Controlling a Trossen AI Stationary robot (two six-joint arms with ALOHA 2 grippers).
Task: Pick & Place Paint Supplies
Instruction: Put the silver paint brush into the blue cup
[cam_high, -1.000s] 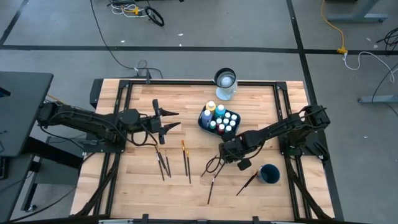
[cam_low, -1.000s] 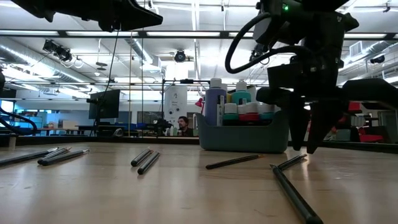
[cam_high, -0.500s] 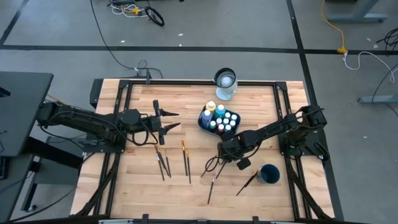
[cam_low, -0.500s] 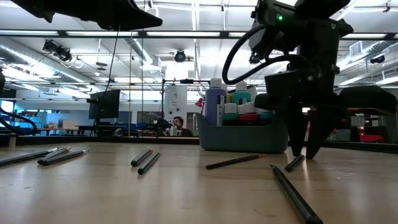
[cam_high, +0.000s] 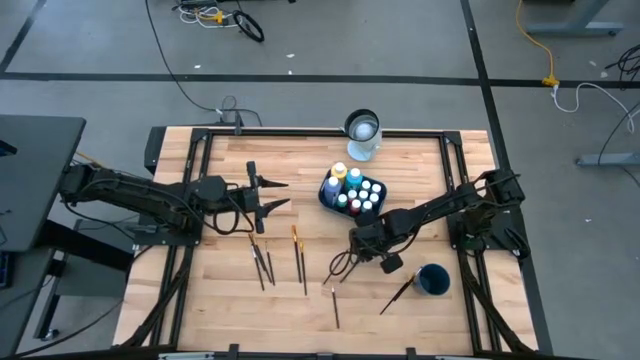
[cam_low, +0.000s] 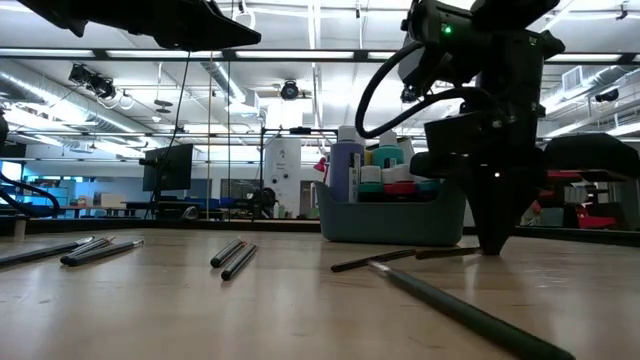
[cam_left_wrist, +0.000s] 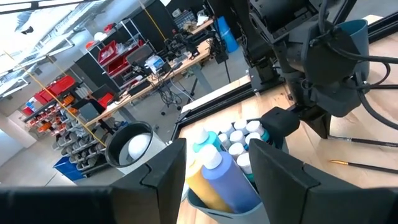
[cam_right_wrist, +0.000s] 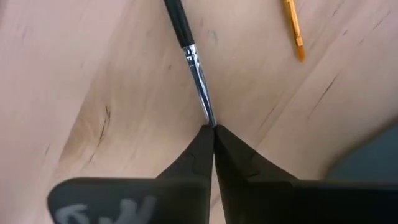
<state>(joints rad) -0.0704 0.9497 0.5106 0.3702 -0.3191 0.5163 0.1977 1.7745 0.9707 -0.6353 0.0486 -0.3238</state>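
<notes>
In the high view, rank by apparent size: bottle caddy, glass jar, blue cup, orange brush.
1. Bottle caddy, widest footprint.
2. Glass jar and blue cup: near alike from above, so I won't rank them.
3. Orange brush: thin sliver, least area.

The brush (cam_right_wrist: 189, 56) tip vanishes between the shut right claw (cam_right_wrist: 213, 134) fingers, its handle cut off.

A clear glass jar (cam_high: 362, 135) stands at the upper middle of the wooden counter (cam_high: 220, 290). A round blue cup (cam_high: 433, 279) sits lower right. Cables (cam_high: 215, 14) lie on the grey floor (cam_high: 90, 60) above.
</notes>
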